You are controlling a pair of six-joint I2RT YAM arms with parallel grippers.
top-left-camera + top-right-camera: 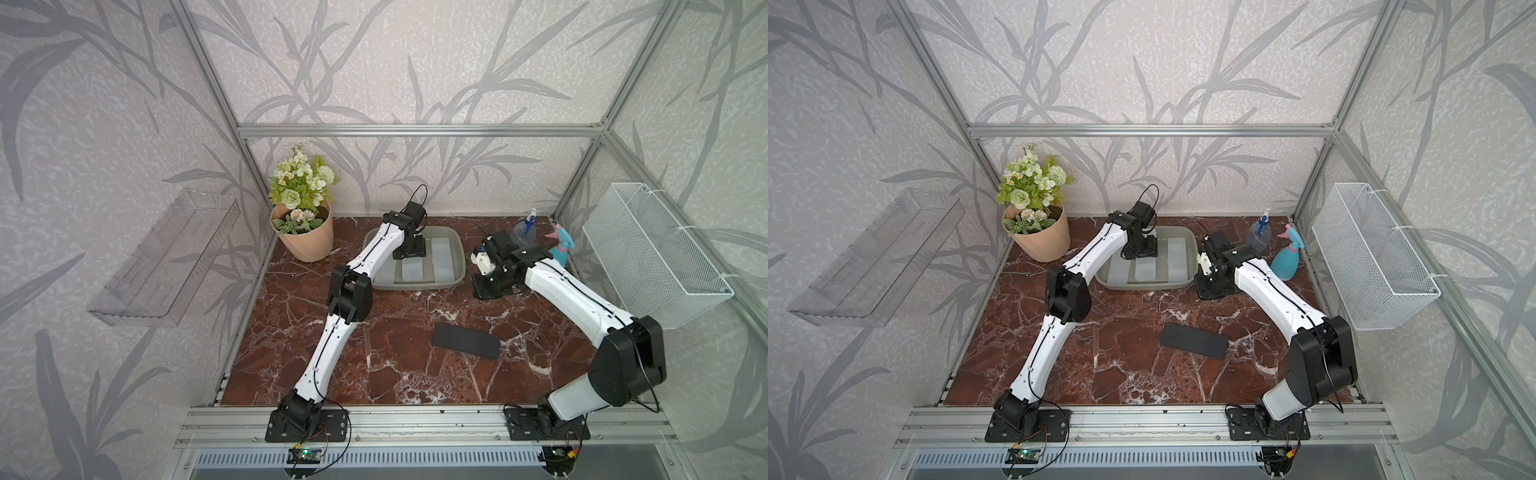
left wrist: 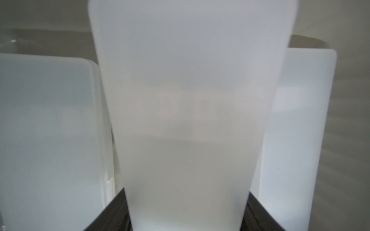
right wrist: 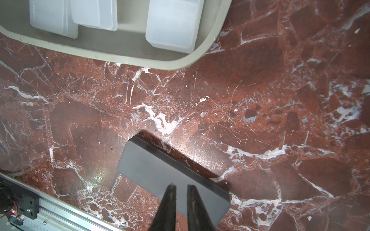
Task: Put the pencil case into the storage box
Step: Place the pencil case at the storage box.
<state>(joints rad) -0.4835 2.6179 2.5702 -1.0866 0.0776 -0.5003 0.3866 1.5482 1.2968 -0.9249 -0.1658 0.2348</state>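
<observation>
White tapered links [image 1: 326,357], black joints [image 1: 349,293], black baseplates [image 1: 334,428]

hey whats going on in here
The left gripper has its jaws closed on a frosted white pencil case, holding it low over the grey-green storage box, between two other white cases lying in it. The right gripper hangs shut beside the box, holding nothing. A black pencil case lies untouched on the marble table.

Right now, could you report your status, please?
Left gripper: jaws on frosted pencil case, inside storage box. Right gripper: jaws shut, empty. Black pencil case on table, unobstructed.
</observation>
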